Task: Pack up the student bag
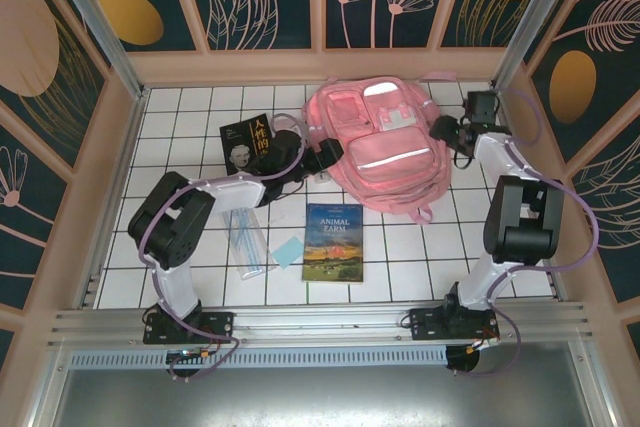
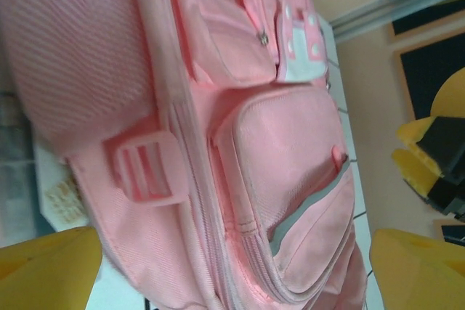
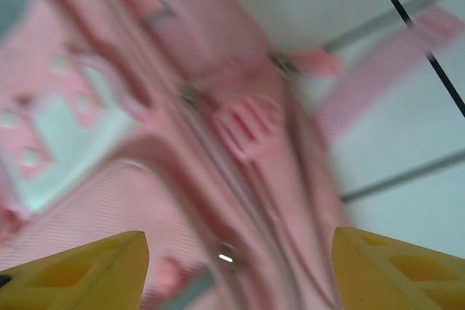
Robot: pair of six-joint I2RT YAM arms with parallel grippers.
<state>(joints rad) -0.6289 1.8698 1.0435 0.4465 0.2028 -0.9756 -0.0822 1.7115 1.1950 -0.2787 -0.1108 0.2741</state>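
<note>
- I see the backpack (image 1: 375,152) lying flat at the far middle of the white tiled tabletop (image 1: 180,137), front pockets facing up, its top toward the back wall.
- My left pincer (image 1: 322,163) sits at the backpack's left edge, the arm reaching across from the left.
- In the left wrist view, that pincer (image 2: 232,281) is released: its yellow fingertips (image 2: 43,266) stand wide apart in the bottom corners, with the backpack's side (image 2: 189,107) spanning the space ahead of them. I cannot tell whether either tip touches the fabric.
- The same view shows a pink buckle (image 2: 145,168) on the backpack's side and a front pocket (image 2: 290,172) with a grey stripe.
- My right pincer (image 1: 440,131) is at the backpack's right edge, near the upper part of the bag.
- The right wrist view is blurred, but the pincer (image 3: 240,274) is released there too, yellow fingertips (image 3: 80,274) spread far apart over the pink fabric (image 3: 145,201), nothing clamped between them.
- A pink strap (image 3: 392,70) trails off the backpack onto the tiles in that view.
- A black book (image 1: 245,142) lies just left of the backpack, partly under my left arm.
- A second book, titled Animal Farm (image 1: 333,242), lies nearer to me, just in front of the backpack and apart from it.
- A clear pouch (image 1: 247,242) and a small light blue square (image 1: 287,252) lie left of that book.
</note>
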